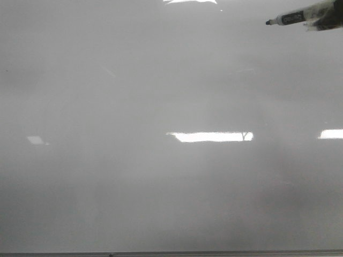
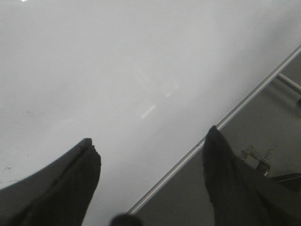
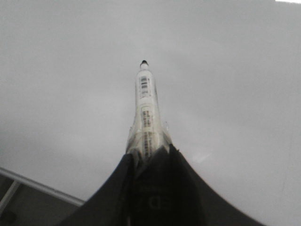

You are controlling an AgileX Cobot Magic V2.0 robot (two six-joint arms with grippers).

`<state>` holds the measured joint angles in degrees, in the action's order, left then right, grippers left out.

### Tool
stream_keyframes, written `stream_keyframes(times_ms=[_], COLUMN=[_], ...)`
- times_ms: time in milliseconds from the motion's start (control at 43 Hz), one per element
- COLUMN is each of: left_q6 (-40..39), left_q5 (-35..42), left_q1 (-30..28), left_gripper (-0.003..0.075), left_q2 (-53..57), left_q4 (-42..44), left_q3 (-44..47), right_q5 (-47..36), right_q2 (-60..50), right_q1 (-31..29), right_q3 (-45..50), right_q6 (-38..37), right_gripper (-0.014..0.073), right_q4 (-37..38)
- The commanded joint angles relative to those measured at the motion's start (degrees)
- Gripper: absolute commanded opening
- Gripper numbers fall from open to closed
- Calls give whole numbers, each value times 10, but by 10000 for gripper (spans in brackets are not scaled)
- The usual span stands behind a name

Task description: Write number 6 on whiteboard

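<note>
Whiteboard is lying blank under my right fingers, which are gripping the marker; left fingers are hanging open.

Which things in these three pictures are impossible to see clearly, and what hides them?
- Front view: the right gripper is cut off by the picture edge; only the marker shows.
- Right wrist view: whether the marker tip touches the whiteboard cannot be told.
- Front view: a tiny dark mark sits in glare, too small to read.
- Left wrist view: objects beyond the board frame are blurred.
</note>
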<state>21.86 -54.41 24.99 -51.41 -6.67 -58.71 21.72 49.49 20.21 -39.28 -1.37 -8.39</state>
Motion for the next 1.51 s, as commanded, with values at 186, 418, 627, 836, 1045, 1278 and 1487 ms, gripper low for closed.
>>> stream_keyframes(times_ms=[186,418,627,836,1045,1278,1487], left_q6=[-7,-7,-7,-7,-7,-7,-7], left_q5=[53,67,67,67,67,67,67], left_q1=[-2,-2,-2,-2,-2,-2,-2], left_gripper=[459,459,459,459,459,459,459], left_q2=[-3,-3,-3,-3,-3,-3,-3], left_q4=[-10,-10,-10,-10,-10,-10,-10], left_q3=[-13,-13,-13,-13,-13,-13,-13], right_q5=[-160,-196,-181,-162,-110,20,-14], right_q2=[55,87,122,163,219,240,213], right_q1=[-2,-2,-2,-2,4,5,-22], right_q3=[-17,-18,-48,-88,-106,-106,-109], right_q6=[-3,-3,-3,-3,14,55,55], right_gripper=[-59,-59,-59,-59,-59,-59,-59], right_q4=[-7,-6,0,10,11,30,32])
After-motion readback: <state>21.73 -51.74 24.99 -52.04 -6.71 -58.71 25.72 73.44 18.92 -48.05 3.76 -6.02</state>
